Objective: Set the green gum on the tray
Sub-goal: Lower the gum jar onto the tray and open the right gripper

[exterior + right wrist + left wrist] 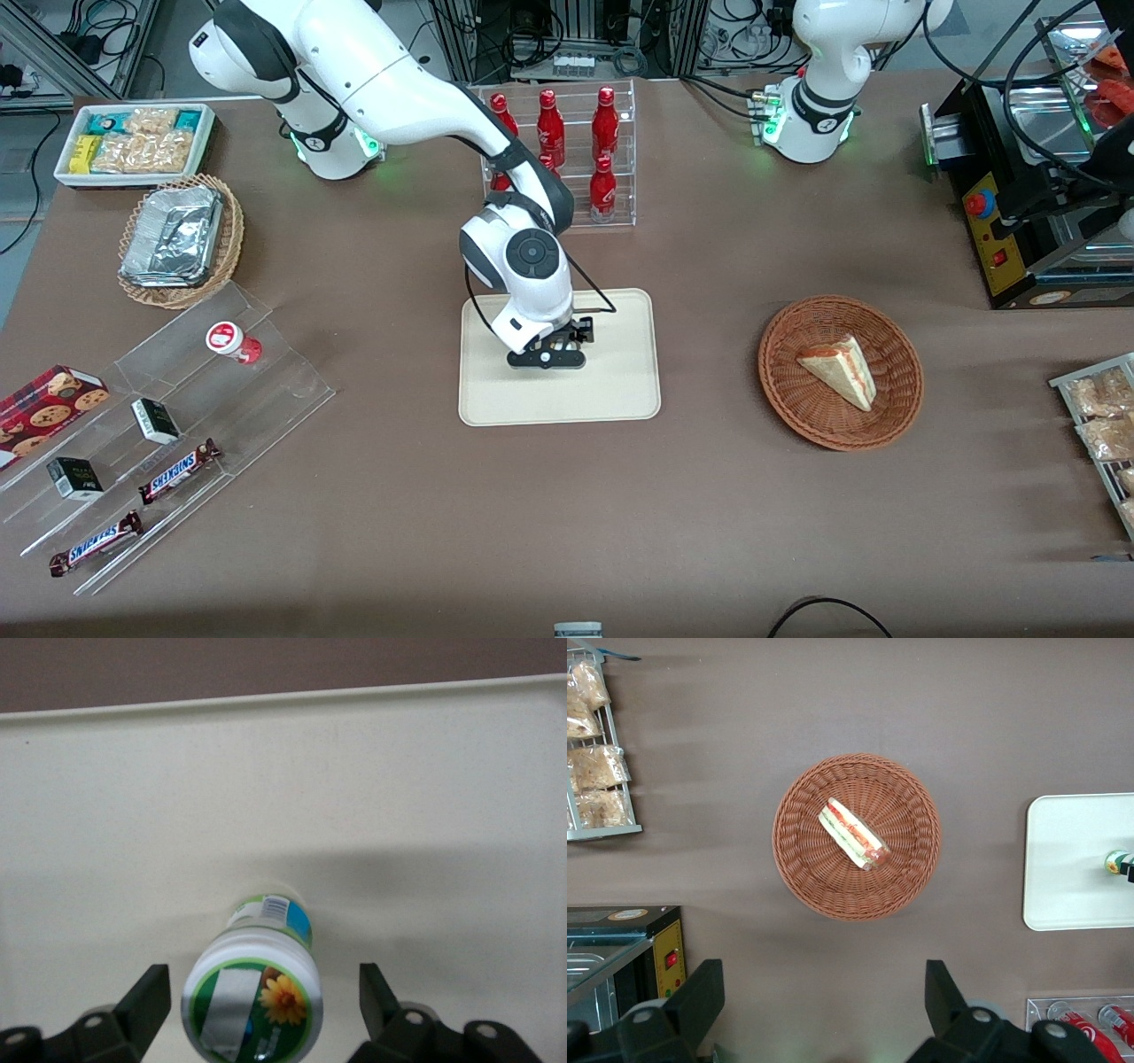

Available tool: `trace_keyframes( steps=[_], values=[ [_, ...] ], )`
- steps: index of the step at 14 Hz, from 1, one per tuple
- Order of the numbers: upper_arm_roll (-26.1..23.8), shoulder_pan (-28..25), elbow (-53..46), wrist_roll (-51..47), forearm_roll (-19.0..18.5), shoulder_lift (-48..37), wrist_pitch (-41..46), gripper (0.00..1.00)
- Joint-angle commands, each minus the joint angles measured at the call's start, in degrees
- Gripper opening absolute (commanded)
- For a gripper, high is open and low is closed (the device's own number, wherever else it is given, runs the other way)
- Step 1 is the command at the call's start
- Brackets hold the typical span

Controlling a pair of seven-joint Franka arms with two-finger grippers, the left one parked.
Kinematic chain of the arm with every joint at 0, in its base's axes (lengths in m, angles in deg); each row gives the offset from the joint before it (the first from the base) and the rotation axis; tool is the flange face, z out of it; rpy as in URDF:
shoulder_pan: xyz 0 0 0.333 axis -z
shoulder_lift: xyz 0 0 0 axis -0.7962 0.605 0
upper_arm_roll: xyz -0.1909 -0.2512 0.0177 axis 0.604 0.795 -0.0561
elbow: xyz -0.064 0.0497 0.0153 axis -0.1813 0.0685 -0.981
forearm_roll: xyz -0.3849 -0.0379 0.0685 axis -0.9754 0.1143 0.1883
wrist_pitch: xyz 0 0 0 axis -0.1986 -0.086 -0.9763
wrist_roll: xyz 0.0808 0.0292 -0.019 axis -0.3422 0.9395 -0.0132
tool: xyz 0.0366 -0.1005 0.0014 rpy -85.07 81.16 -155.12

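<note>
Green gum (253, 1003) upright on tray (425, 771), between gripper (264, 1008) fingers (146, 1001) spread apart, not touching it; on brown desk (567, 514).

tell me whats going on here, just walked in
The right arm's gripper is down over the cream tray in the middle of the table. The green gum stands upright on the tray between the jaws, which are spread apart with a gap on each side of the bottle, so it looks set down and released. A similar red bottle sits on the clear stepped stand toward the working arm's end of the table.
</note>
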Motion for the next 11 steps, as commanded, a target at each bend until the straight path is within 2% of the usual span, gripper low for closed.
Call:
trace_keyframes(
  steps=[1,11],
  values=[
    [0.50,-0.44,-1.73,-0.10,1.06,0.94,-0.21,1.00],
    [0.50,0.35,-1.73,2.35,0.53,-3.88,4.26,1.00]
  ],
)
